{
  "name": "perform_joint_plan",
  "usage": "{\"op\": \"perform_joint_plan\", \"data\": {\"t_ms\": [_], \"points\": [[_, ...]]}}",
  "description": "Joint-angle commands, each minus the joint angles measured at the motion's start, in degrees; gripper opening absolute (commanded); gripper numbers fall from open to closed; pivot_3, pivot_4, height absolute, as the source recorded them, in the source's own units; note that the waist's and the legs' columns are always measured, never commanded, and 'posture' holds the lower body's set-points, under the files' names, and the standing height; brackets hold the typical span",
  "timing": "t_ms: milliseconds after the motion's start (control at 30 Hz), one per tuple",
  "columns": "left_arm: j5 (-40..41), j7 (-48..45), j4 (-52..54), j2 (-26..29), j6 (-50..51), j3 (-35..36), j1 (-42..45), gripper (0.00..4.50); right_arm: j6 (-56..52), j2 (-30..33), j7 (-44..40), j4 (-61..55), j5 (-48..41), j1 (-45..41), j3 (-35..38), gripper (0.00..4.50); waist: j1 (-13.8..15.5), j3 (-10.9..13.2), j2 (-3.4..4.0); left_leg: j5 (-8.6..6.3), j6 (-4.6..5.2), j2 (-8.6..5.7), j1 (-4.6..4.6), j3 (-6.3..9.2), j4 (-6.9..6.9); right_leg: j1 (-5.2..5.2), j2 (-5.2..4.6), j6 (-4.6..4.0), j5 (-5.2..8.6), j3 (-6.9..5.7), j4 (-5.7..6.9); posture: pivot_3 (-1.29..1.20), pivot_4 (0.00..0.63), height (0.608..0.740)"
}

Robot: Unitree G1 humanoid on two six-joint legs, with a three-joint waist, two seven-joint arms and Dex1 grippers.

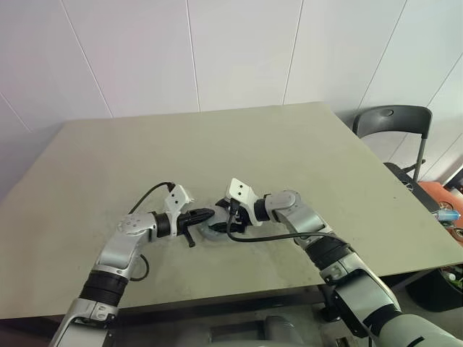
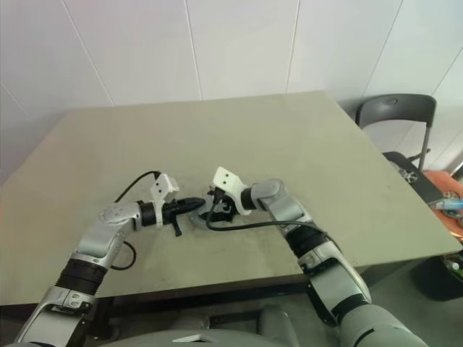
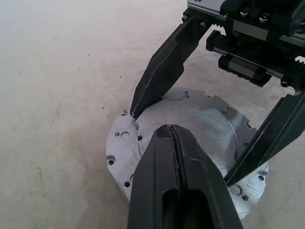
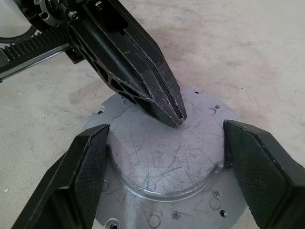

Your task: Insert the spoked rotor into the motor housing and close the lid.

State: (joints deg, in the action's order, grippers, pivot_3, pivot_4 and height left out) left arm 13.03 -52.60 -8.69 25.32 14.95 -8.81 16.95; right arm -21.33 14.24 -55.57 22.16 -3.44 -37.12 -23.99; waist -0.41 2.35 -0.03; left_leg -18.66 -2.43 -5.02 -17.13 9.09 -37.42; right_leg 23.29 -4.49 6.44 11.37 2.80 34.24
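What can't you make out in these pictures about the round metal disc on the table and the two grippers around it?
- Whether the rotor and copper windings sit under the grey disc: its scratched top covers everything below, in both wrist views.
- Whether the shut left gripper presses on the disc or hovers just above: the tip hides the contact spot.
- Whether the right gripper's wide-set fingers touch the raised edge: too close to tell.
- In the head views the disc is partly hidden by both grippers.

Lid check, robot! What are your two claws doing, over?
Left gripper shut, tip over the lid. Right gripper open, fingers either side of the lid's raised middle. Lid flat on the table. Nothing in the way.
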Motion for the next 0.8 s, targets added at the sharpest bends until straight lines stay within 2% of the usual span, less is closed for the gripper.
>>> {"op": "perform_joint_plan", "data": {"t_ms": [33,100,200,567,800], "points": [[-1.94,0.33,-0.93,0.27,2.23,-1.97,-0.35,0.00,-0.77,1.08,1.92,0.69,1.50,-0.22,1.42,3.48,0.01,-0.01,0.02,0.00,0.00,0.00,0.03,0.00,0.00,-0.03,0.00,0.00,0.01,0.00,0.00,0.00,0.000,0.740],[-1.94,0.38,-0.63,0.27,2.45,-2.06,-0.42,0.00,-1.15,1.06,1.64,0.22,1.03,-0.23,1.67,3.48,0.01,-0.01,0.03,0.00,0.00,0.00,0.06,0.01,0.00,-0.05,0.00,0.01,0.01,0.00,0.00,0.00,0.000,0.740],[-1.91,0.64,-0.19,0.18,2.53,-1.98,-0.63,0.00,-2.05,1.05,0.55,-1.10,0.04,0.01,1.81,4.48,0.01,-0.02,0.03,0.00,0.00,0.00,0.06,0.02,0.01,-0.05,-0.01,0.01,0.02,0.00,-0.01,0.00,0.000,0.740],[2.29,-0.42,3.87,-1.22,4.53,-0.09,-1.29,0.00,-8.26,0.92,-5.37,-7.29,-7.65,0.00,5.33,4.49,-0.24,0.00,0.04,-0.01,0.00,0.00,-0.18,0.22,0.13,0.24,-0.01,0.07,0.01,-0.01,-0.06,0.00,0.000,0.740],[3.36,-0.90,5.15,-1.57,5.68,0.16,-1.58,0.00,-10.40,1.33,-4.30,-6.55,-8.58,-1.11,7.50,4.49,-0.23,0.01,0.04,-0.01,0.01,0.00,-0.31,0.22,0.28,0.44,-0.02,0.08,0.01,-0.01,-0.07,0.00,0.000,0.740]]}}
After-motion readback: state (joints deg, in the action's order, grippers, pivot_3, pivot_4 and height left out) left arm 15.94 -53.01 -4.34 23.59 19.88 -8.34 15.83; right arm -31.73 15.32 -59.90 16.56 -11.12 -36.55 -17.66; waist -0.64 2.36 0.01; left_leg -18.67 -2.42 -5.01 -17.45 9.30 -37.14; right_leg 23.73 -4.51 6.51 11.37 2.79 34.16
